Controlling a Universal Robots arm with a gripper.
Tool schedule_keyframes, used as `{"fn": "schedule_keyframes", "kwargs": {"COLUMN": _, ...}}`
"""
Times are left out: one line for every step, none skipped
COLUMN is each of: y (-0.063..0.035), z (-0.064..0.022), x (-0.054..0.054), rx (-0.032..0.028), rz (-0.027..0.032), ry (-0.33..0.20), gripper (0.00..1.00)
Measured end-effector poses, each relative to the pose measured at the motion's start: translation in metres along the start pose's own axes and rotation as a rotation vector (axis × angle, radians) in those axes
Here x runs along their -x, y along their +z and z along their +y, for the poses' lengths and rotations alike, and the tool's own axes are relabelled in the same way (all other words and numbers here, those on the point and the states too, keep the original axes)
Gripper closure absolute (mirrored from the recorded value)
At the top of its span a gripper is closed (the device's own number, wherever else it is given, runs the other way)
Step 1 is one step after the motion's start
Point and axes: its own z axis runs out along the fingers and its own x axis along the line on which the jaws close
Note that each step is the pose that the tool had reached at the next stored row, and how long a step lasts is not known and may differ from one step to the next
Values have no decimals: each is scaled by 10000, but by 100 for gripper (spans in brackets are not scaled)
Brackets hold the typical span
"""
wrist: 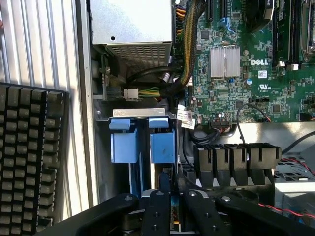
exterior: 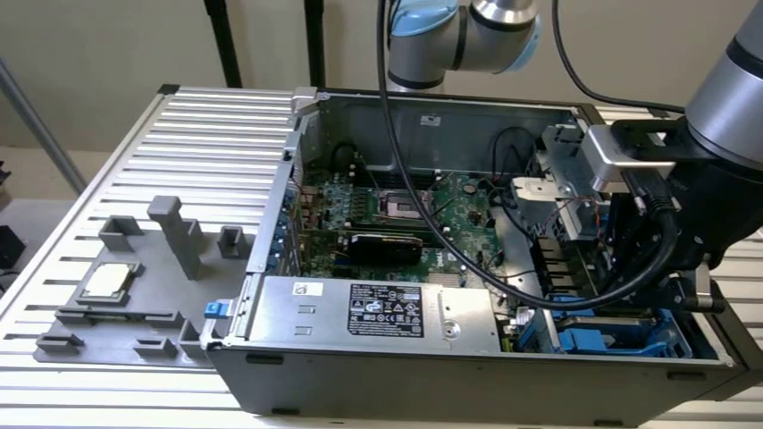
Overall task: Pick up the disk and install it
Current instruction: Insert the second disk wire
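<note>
The gripper (wrist: 170, 209) is reaching down into the open computer case (exterior: 256, 304), at the drive bay in the corner nearest the exterior camera, on the exterior view's right. Its black fingers (wrist: 158, 206) are standing close together, pinched on the thin edge of something blue and pale between them. This I am taking to be the disk (wrist: 170, 216) in its blue carrier, held edge-on so it can slide into the bay (little of it is showing past the fingers). Just beyond the fingertips, two blue carrier tabs (wrist: 161, 141) are sitting upright in the bay, side by side.

Farther in, the silver power-supply box (exterior: 375, 313) is lying along the near wall, with the green motherboard (exterior: 394, 210) behind it. Outside the case, a grey fixture (exterior: 131, 299) holding a small square CPU chip (exterior: 105, 281) is resting on the ribbed aluminium table (exterior: 203, 134). A black keyboard (wrist: 29, 157) is lying beside the case. Beige wall behind.
</note>
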Motion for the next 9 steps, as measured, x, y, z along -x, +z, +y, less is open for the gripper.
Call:
{"fn": "schedule_keyframes", "kwargs": {"y": -2, "z": 0, "x": 0, "rx": 0, "rz": -2, "ry": 0, "gripper": 84}}
{"fn": "schedule_keyframes", "kwargs": {"y": -5, "z": 0, "x": 0, "rx": 0, "rz": -3, "ry": 0, "gripper": 84}}
{"fn": "schedule_keyframes", "kwargs": {"y": -10, "z": 0, "x": 0, "rx": 0, "rz": -4, "ry": 0, "gripper": 84}}
{"fn": "schedule_keyframes", "kwargs": {"y": -13, "z": 0, "x": 0, "rx": 0, "rz": -5, "ry": 0, "gripper": 84}}
{"fn": "schedule_keyframes", "kwargs": {"y": -17, "z": -1, "x": 0, "rx": -1, "rz": -5, "ry": 0, "gripper": 84}}
{"fn": "schedule_keyframes", "kwargs": {"y": -20, "z": -1, "x": 0, "rx": -1, "rz": -4, "ry": -1, "gripper": 84}}
{"fn": "schedule_keyframes", "kwargs": {"y": -25, "z": -1, "x": 0, "rx": -1, "rz": -1, "ry": 0, "gripper": 84}}
{"fn": "schedule_keyframes", "kwargs": {"y": -30, "z": -1, "x": 0, "rx": -1, "rz": 0, "ry": -1, "gripper": 84}}
{"fn": "schedule_keyframes", "kwargs": {"y": -34, "z": -1, "x": 0, "rx": 0, "rz": 0, "ry": 0, "gripper": 84}}
